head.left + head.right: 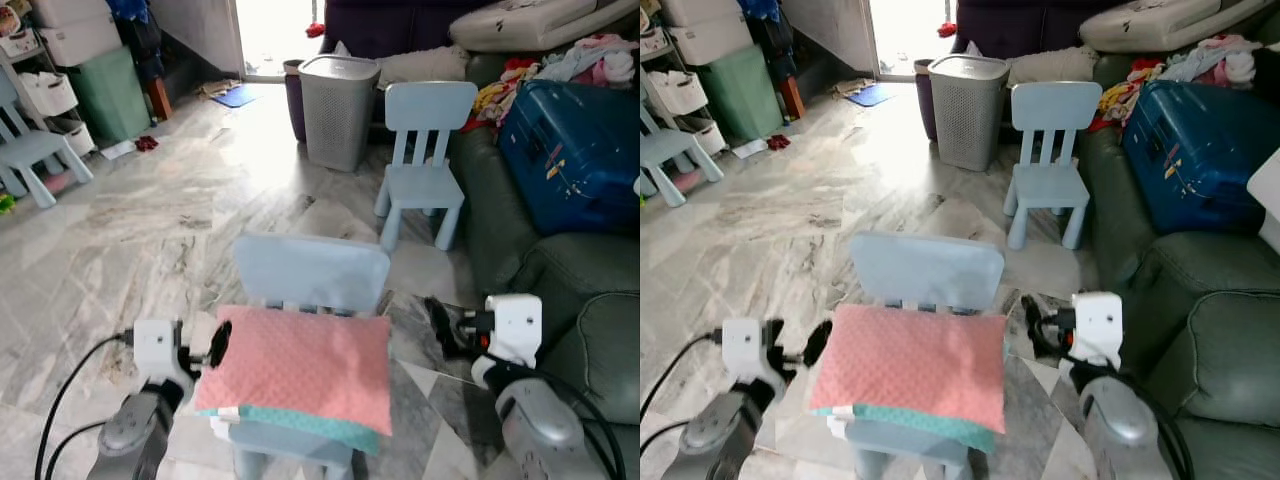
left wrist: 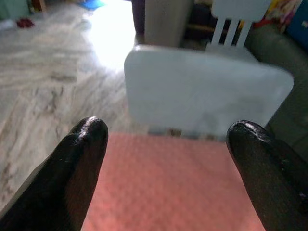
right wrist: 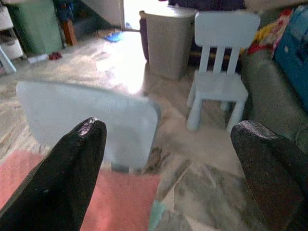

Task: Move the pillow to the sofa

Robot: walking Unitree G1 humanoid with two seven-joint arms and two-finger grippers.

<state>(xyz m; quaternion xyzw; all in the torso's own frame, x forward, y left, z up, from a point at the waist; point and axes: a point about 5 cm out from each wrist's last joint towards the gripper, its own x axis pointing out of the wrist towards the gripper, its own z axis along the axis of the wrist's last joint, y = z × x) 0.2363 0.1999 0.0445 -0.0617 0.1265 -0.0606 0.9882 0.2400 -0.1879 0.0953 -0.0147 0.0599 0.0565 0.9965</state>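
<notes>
A pink pillow with a teal underside lies on the seat of a small light-blue chair right in front of me. My left gripper is open at the pillow's left edge, and in the left wrist view its fingers stand wide apart over the pink fabric. To the right of the pillow and apart from it, my right gripper is open with nothing between its fingers. The dark green sofa runs along the right side.
A blue suitcase and piled clothes lie on the sofa's far part. A second light-blue chair and a grey laundry basket stand ahead. Storage boxes and another chair are at far left.
</notes>
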